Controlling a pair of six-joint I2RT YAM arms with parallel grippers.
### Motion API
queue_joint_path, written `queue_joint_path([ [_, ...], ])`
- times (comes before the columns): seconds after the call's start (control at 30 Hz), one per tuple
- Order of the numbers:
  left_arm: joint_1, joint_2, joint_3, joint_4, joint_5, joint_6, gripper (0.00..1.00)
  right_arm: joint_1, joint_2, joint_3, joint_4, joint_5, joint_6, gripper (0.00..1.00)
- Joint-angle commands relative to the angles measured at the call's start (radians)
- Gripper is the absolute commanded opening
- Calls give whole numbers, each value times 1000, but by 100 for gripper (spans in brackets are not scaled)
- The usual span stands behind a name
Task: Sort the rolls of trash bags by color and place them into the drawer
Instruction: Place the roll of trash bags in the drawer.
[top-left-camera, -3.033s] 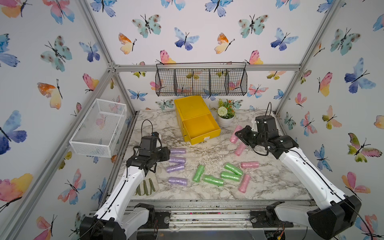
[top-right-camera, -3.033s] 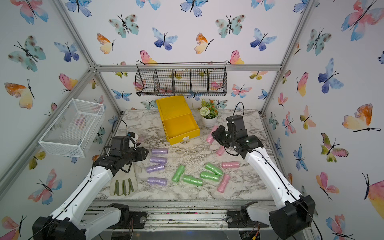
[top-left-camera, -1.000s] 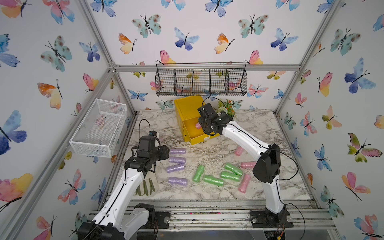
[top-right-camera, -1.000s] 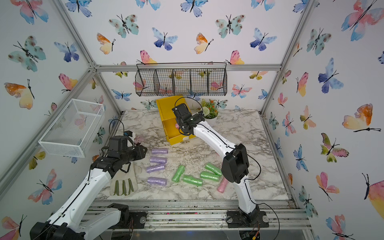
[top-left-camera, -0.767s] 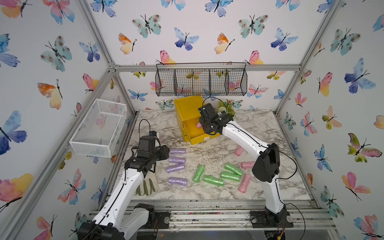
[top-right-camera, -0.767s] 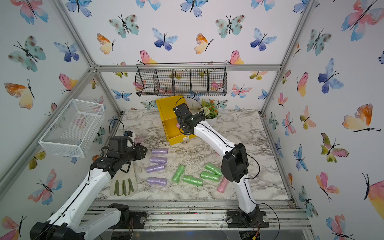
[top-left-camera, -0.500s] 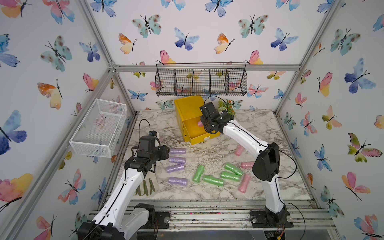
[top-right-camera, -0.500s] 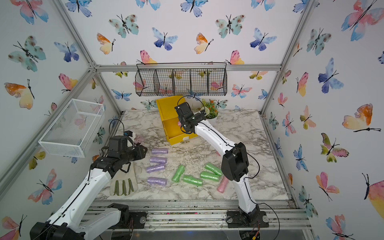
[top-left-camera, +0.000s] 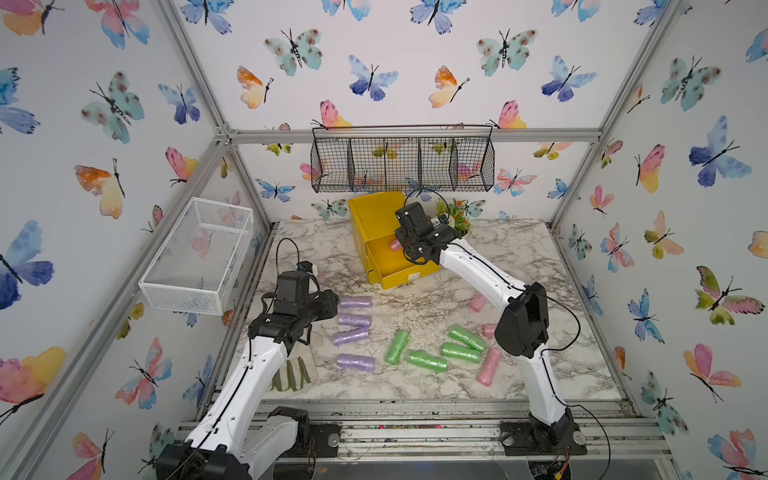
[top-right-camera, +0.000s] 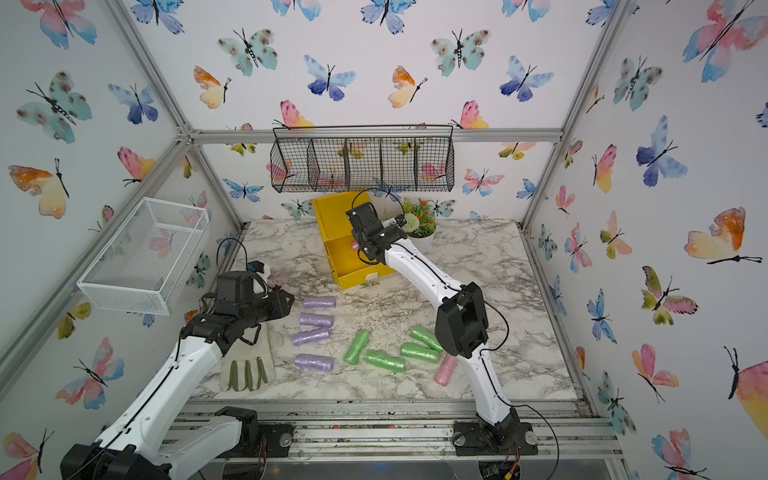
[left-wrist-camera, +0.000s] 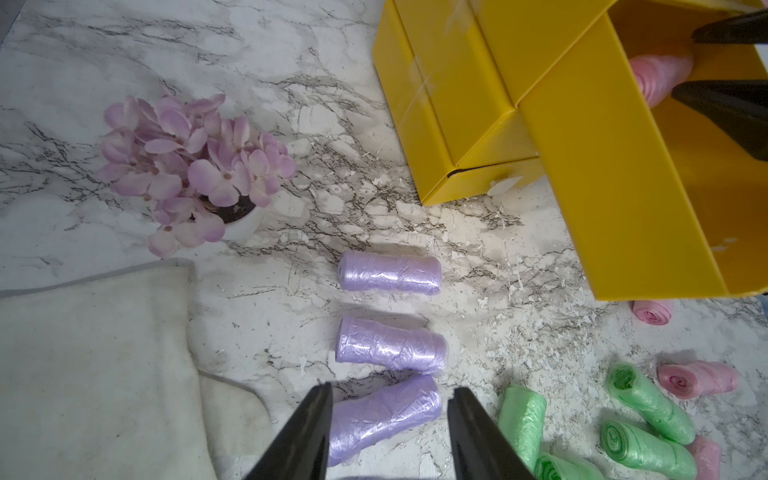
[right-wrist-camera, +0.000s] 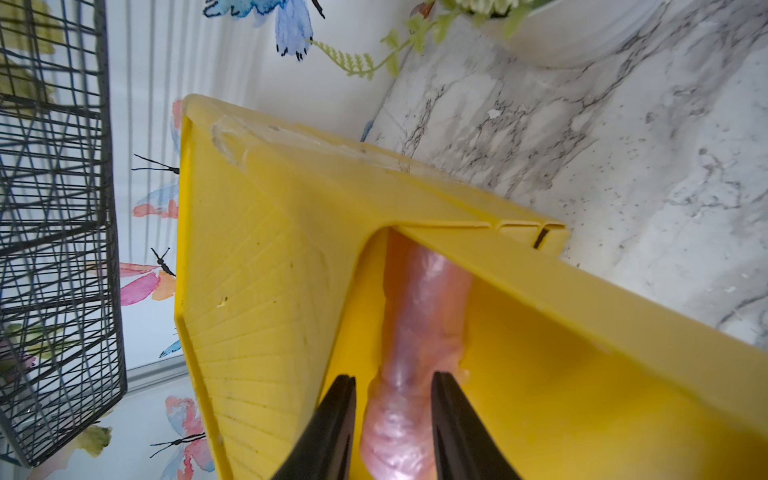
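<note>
The marble-patterned desk (top-left-camera: 415, 386) carries a pale work glove (top-right-camera: 247, 370) at its front left corner. Beside it four purple rolls (top-left-camera: 354, 320) lie in a loose column, four green rolls (top-left-camera: 427, 360) cluster to their right, and three pink rolls (top-left-camera: 488, 372) are scattered on the right side. The left gripper (left-wrist-camera: 390, 388) hovers above the column, empty, with its jaws moderately wide over one purple roll. A small flower cluster (left-wrist-camera: 191, 166) stands just behind the glove. Farther back the yellow drawer chest (top-left-camera: 376, 212) has one drawer (top-left-camera: 390, 266) pulled out, and a fourth pink roll (right-wrist-camera: 419, 316) lies inside it. The right gripper (right-wrist-camera: 393, 375) reaches into that drawer with its jaws narrowly parted around the roll's near end. A sliver of gap shows on one side, though whether the other finger touches the roll is hard to tell. A potted plant (top-right-camera: 417, 226) sits just right of the chest. A white mesh basket (top-left-camera: 199, 253) hangs on the left wall and a black wire basket (top-left-camera: 401, 160) on the back wall, both on butterfly wallpaper. Three seconds earlier the right arm was over the desk's right side among the pink rolls, and a second ago it was already at the drawer. The left arm has barely shifted.
</note>
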Motion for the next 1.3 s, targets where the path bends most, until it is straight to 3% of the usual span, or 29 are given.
queue_joint_path([
  [0.0,5,-2,-9,8,14,3,50,-7,-18,6,26,15,-23,37],
  [0.53,8,-8,-12,8,5,0,50,-6,-175,-110,32,-27,-28,41],
  [0.73,8,-12,-14,7,-12,-1,50,-3,-349,-289,67,-34,-79,42],
  [0.97,7,-10,-16,7,-12,-2,50,-17,-583,-592,156,-113,-321,43],
  [1.13,8,-1,-14,5,-14,-1,50,-47,-630,-693,12,-235,-410,46],
  [1.27,8,3,-12,5,-7,0,50,-59,-735,-832,14,-211,-432,46],
])
